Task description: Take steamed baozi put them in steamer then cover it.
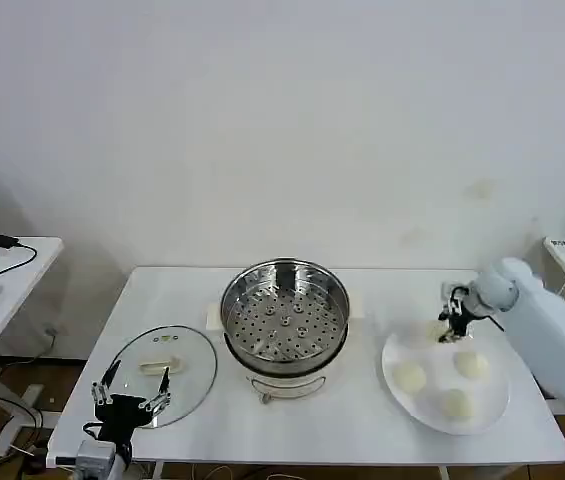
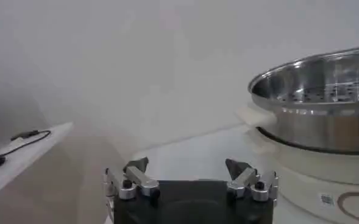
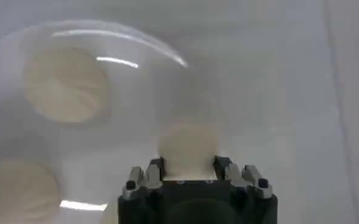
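The steamer (image 1: 284, 310) stands mid-table, a shiny steel pot with a bare perforated tray inside; in the left wrist view the steamer (image 2: 325, 103) rises to one side. My right gripper (image 1: 452, 325) is at the far edge of the white plate (image 1: 497, 405). In the right wrist view my right gripper (image 3: 189, 163) is shut on one steamed baozi (image 3: 188, 143), a finger against each side. Three more baozi (image 1: 409, 377) (image 1: 471, 364) (image 1: 455, 402) lie on the plate. My left gripper (image 1: 137, 378) (image 2: 186, 164) hangs open and empty at the table's front left.
A round clear glass lid (image 1: 187, 350) lies flat on the table left of the steamer, just beyond my left gripper. A side desk (image 1: 2, 275) with a mouse and cable stands off to the left. A white wall runs behind the table.
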You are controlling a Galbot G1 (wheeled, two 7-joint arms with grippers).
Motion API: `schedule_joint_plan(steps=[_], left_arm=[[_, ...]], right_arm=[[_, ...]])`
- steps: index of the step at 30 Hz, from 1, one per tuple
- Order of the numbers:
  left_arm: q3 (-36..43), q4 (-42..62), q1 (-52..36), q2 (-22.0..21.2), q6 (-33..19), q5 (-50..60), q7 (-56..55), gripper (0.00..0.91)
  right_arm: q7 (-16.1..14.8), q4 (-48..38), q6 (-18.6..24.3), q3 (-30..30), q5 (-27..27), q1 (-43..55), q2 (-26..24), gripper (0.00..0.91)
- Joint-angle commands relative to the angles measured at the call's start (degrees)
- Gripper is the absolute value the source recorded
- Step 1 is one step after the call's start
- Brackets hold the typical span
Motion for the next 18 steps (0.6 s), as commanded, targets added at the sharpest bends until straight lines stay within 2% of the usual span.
schedule_joint_plan(steps=[1, 4, 8, 14, 18], left_arm=[[0.05, -0.54, -0.45, 0.16, 0.73, -0.05, -0.05, 0.907], [0.04, -0.84, -0.6, 0.34, 0.89, -0.13, 0.02, 0.907], [-0.34, -0.49, -0.92, 0.69, 1.07, -0.34, 0.06, 0.907], [-1.18, -0.8, -0.98, 0.55, 2.01, -0.36, -0.24, 0.907], [-1.47, -0.86, -1.24, 0.5, 2.07, -1.06, -0.32, 0.907]], right_arm=[[-0.4, 2.07, -1.35, -4.99, 6.01, 7.16, -1.34, 0.554], [-0.65, 3.03, -3.3, -8.73, 10.32, 12.6, -0.06, 0.554], [-1.13, 3.48, -5.84, -16.59, 15.64, 20.6, 3.25, 0.554], [-1.24, 0.0, -9.56, -24.01, 24.35, 28.37, 11.92, 0.554], [-1.02, -3.59, -11.27, -26.71, 28.79, 31.44, 17.78, 0.554]])
